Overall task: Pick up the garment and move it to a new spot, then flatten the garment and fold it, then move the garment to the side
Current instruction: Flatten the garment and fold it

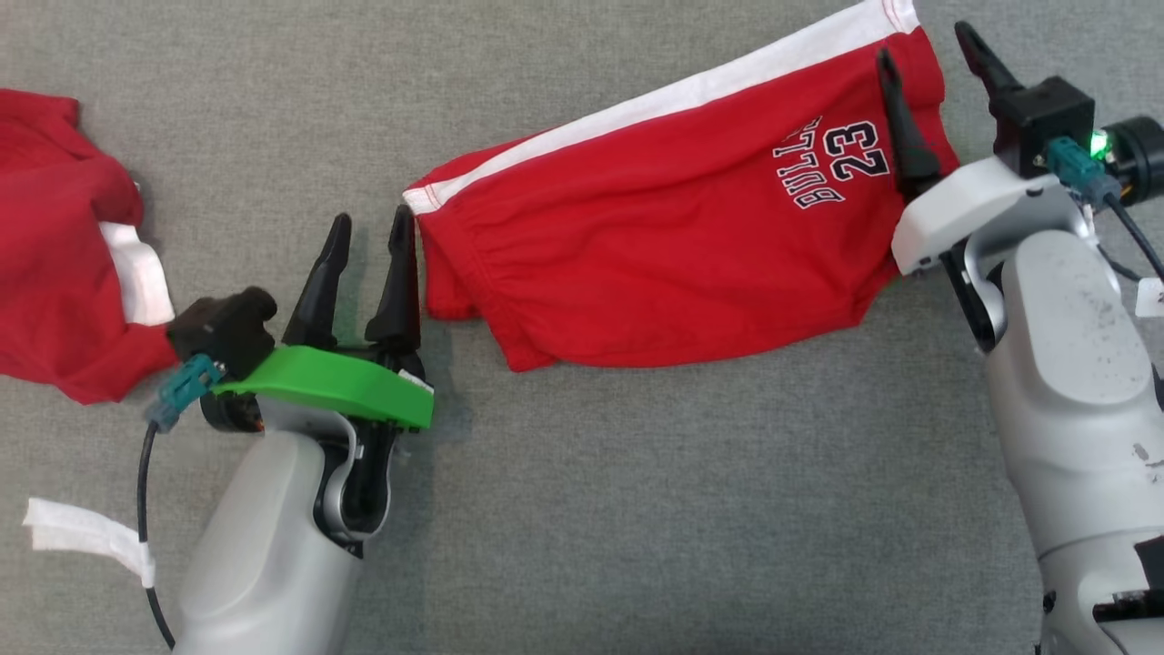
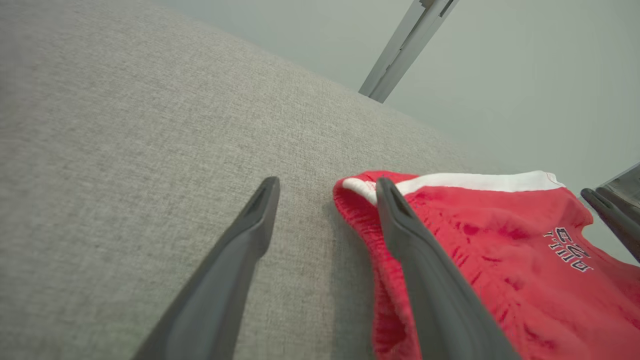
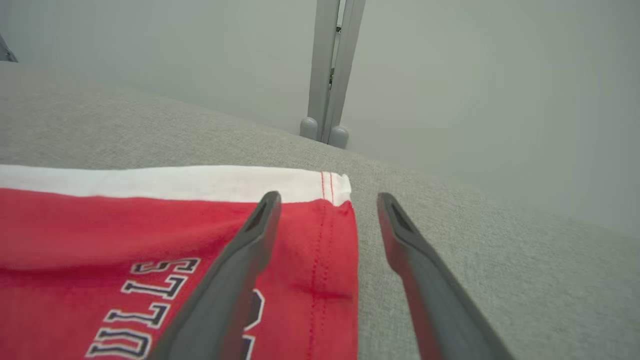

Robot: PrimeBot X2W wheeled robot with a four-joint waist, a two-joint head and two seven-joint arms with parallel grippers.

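here, the red shorts read "bulls" and "23".

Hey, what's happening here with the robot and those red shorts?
A two-armed robot is working on a pair of red shorts, which lie spread out on a grey fabric surface. Its left gripper is open at the waistband end and its right gripper is open at the leg-hem end, so neither is gripping the cloth right now. Another red garment lies crumpled off to the robot's left.
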